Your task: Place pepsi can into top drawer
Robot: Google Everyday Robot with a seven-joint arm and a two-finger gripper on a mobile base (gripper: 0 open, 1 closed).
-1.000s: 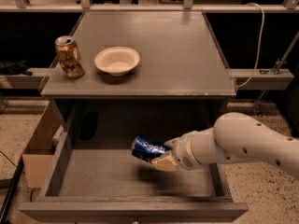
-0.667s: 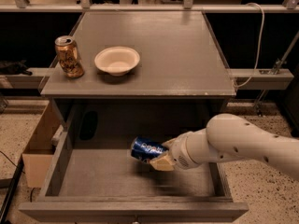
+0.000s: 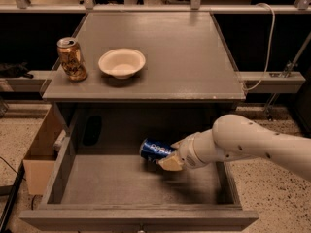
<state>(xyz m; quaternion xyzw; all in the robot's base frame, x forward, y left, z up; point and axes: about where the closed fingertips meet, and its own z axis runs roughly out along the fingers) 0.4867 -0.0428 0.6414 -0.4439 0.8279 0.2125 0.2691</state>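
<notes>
The pepsi can [image 3: 152, 149], blue with white lettering, lies on its side inside the open top drawer [image 3: 112, 183], right of its middle and just above the bare grey bottom. My gripper [image 3: 168, 158] reaches in from the right on a white arm and is shut on the can's right end, with a tan fingertip [image 3: 171, 163] showing under it. The can's right end is hidden by the gripper.
On the grey cabinet top [image 3: 184, 57] stand a gold-brown patterned can [image 3: 72, 58] at the left and a white bowl [image 3: 121, 62] beside it. A dark object [image 3: 92, 130] sits at the drawer's back left. A cardboard box [image 3: 41, 149] stands left of the cabinet.
My arm has shifted a little to the left and back, carrying the pepsi can slightly deeper into the drawer. The can stays held on its side.
</notes>
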